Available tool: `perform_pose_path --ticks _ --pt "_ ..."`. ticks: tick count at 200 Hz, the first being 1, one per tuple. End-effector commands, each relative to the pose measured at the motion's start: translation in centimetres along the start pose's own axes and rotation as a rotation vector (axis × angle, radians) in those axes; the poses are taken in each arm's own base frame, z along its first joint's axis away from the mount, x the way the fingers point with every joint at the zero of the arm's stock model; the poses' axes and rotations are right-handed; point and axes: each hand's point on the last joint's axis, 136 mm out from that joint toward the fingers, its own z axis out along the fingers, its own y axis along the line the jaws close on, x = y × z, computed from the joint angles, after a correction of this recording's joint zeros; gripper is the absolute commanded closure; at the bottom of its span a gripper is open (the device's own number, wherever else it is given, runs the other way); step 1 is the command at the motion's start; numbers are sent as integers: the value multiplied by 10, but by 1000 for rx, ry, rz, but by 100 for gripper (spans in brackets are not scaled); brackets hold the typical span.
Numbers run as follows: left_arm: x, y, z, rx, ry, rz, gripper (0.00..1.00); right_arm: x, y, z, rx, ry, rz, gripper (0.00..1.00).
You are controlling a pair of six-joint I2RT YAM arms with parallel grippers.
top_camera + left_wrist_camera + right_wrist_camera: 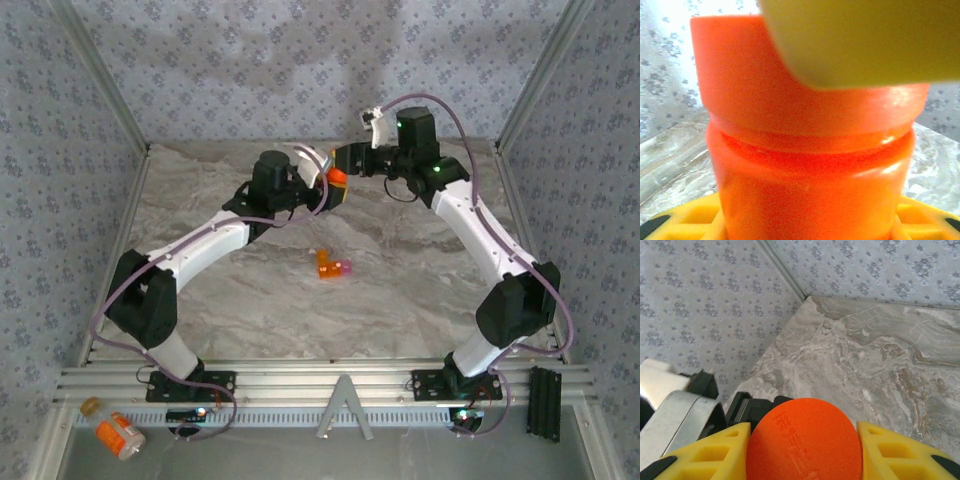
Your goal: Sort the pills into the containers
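The metal rail along the marble table's front edge is carrying both arms, which are meeting above the table's upper middle. The left pincer (322, 190) is grasping the bottle (810, 190) around its translucent orange body, holding it off the table. The right pincer (347, 165) is clenching on the cap (805, 440), its yellow fingers (890, 452) pressing either side. A labelled bottle (118, 433) is lying on its side at the lower left, on the metal ledge. The box (333, 267) is lying on the table at the centre of the frame, pink end pointing right.
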Motion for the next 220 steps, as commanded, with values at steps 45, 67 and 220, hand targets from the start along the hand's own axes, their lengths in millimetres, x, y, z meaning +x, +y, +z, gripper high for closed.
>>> perform_pose_path --ticks 45,67,220 --pt "-63 -22 -12 24 -208 81 100 -12 11 -15 -68 -39 22 25" --pt "-66 -10 -23 82 -211 36 100 -29 26 -50 -147 -96 -56 13" --pt "-58 -50 -61 632 -46 -3 100 -31 69 -46 -378 44 -142 16"
